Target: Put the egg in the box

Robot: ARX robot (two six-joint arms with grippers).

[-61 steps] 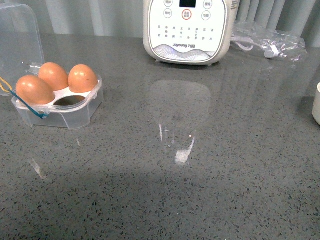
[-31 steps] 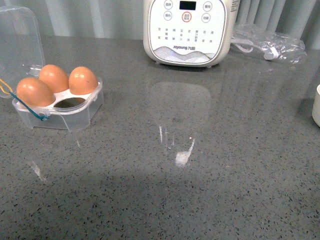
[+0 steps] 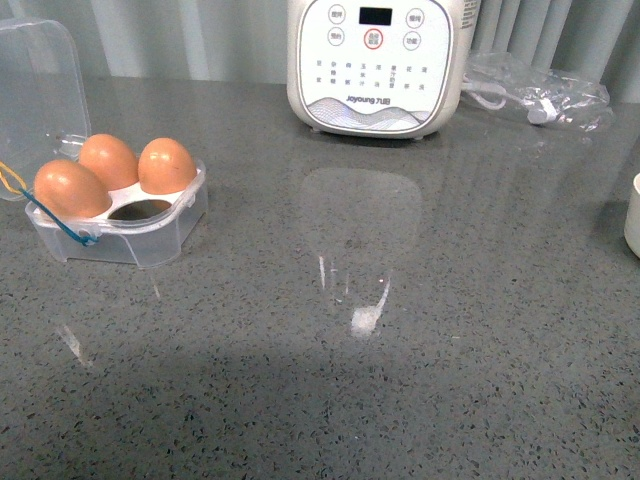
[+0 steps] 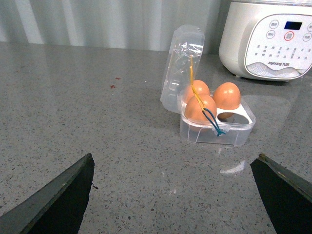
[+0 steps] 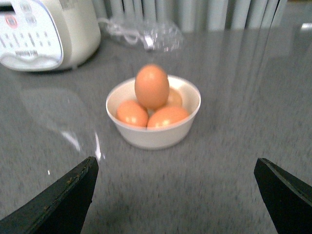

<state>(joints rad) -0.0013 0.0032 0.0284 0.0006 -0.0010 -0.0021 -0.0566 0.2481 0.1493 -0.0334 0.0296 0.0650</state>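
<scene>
The clear box stands open at the left of the grey counter, lid raised. It holds three brown eggs and has one empty cell. It also shows in the left wrist view, ahead of my open, empty left gripper. In the right wrist view a white bowl holds several brown eggs. One egg rests on top of the others. My right gripper is open and empty, a short way back from the bowl. Neither arm shows in the front view.
A white appliance with buttons stands at the back middle. A clear plastic bag with a cable lies at the back right. The bowl's edge shows at the far right of the front view.
The whole front view has shifted slightly downward in the picture. The box, its eggs and the appliance keep their places relative to each other.
</scene>
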